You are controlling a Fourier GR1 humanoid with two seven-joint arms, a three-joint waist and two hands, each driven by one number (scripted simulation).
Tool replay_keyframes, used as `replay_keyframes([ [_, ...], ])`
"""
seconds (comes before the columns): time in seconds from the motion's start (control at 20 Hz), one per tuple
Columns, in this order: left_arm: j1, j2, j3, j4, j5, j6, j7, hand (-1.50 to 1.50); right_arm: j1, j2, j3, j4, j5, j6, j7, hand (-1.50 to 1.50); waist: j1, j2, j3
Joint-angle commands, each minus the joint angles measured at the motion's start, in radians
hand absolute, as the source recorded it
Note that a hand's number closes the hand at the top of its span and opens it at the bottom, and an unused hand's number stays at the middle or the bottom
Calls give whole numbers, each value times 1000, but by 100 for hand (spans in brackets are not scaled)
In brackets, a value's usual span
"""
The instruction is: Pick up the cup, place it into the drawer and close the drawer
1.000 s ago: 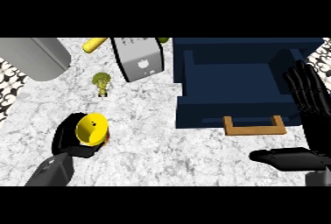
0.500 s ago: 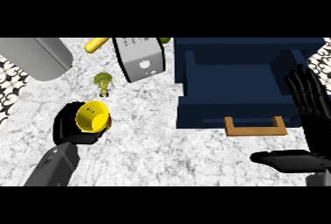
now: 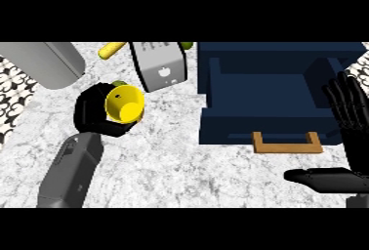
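My left hand (image 3: 95,113) is curled round a yellow cup (image 3: 125,103), whose open mouth faces up and to the right. The hand holds it above the marble counter, left of the dark blue drawer (image 3: 216,124). That drawer stands pulled open, with a wooden handle (image 3: 286,145) on its front. Its inside looks bare. My right hand (image 3: 347,105) rests open at the right edge, fingers up, beside the drawer's right wall.
A grey toaster-like appliance (image 3: 160,64) stands behind the cup. A grey rounded container (image 3: 39,62) lies at the back left, and a yellow item (image 3: 112,49) lies behind them. A small green object (image 3: 119,83) peeks out just behind my left hand.
My left hand has carried the cup up and to the right, toward the drawer, now covering the small green object. The right hand has stayed still.
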Motion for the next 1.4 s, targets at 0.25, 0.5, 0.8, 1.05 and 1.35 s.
replay_keyframes([
  [0.25,-88,-99,-120,-346,-5,140,296,150,77,23,-12,16,13,7,-94,-150,0,0,0],
  [0.5,-223,-112,-214,-344,-23,278,410,150,-78,-24,-35,35,-33,3,55,-150,-10,4,-1],
  [0.8,-357,-113,-284,-352,-18,415,560,150,6,-46,-70,-9,-64,53,-6,-150,-18,5,-1],
  [1.05,-478,-113,-359,-196,81,498,560,150,7,-14,-41,4,-44,39,-21,-150,-25,8,-1],
  [1.35,-617,-113,-392,9,172,571,550,150,-21,-22,-45,34,-36,41,-25,-150,-37,12,0],
])
